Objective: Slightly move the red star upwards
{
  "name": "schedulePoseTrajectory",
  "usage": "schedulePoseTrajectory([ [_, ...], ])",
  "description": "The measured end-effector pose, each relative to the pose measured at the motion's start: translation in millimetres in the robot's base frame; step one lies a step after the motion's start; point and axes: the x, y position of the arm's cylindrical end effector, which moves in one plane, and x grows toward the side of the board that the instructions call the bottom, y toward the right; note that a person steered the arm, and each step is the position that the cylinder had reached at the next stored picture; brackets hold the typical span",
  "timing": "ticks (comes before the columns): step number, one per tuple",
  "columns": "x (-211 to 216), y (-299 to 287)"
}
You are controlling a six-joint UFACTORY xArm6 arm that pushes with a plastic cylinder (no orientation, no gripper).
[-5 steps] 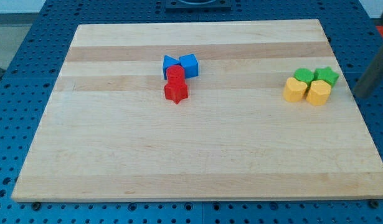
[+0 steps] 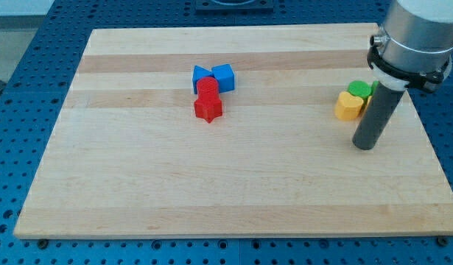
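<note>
My tip (image 2: 364,146) sits on the bench (image 2: 226,184) at the view's right, just below a yellow block (image 2: 348,107) and a green one (image 2: 360,90). It's a bare rod, so there's no hand to open or shut. Well off to the left is the red star (image 2: 208,109), bright red with stubby points, touching a red block (image 2: 207,87) above it, with two blue blocks (image 2: 213,74) just above that.

red star (image 2: 208,109), flat on board, left of centre, touching red block above
</note>
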Motion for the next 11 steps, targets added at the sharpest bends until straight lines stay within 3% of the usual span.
schedulePoseTrajectory([
  [1,17,-39],
  [4,28,-277],
  [5,7,-298],
  [9,-58,-228],
  [11,-70,-187],
])
